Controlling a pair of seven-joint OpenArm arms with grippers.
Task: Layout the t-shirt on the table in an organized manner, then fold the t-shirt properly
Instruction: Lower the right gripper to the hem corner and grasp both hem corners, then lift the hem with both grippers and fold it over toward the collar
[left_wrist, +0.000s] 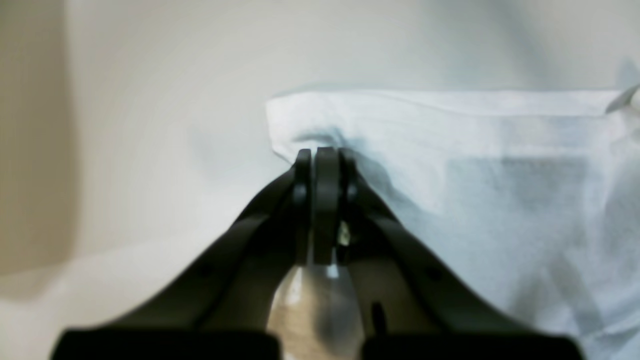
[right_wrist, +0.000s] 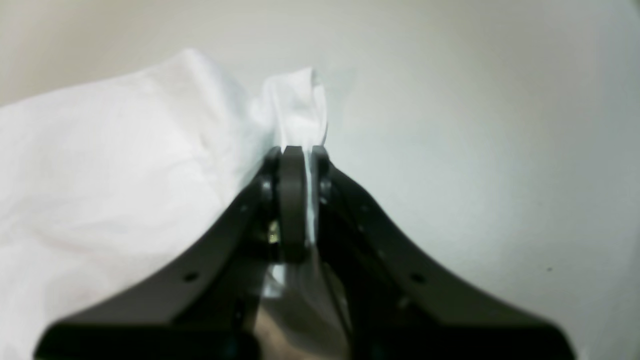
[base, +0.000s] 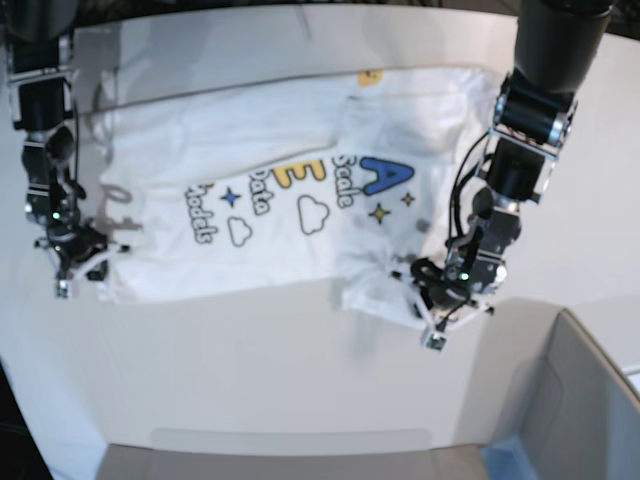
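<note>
The white t-shirt (base: 280, 230) lies spread print-up across the table (base: 300, 370), its coloured letters, clouds and stars showing. At the shirt's near right corner, my left gripper (base: 432, 318) is shut. In the left wrist view its tips (left_wrist: 325, 152) pinch the corner of a folded hem of the t-shirt (left_wrist: 450, 150). My right gripper (base: 72, 272) is at the shirt's near left corner. The right wrist view shows it (right_wrist: 295, 150) shut, with a bunched strip of the t-shirt (right_wrist: 125, 150) running between its jaws.
A grey bin (base: 570, 400) with a blue corner stands at the near right, close to my left arm. Bare white tabletop (right_wrist: 475, 150) (left_wrist: 175, 100) lies in front of the shirt and beyond both grippers.
</note>
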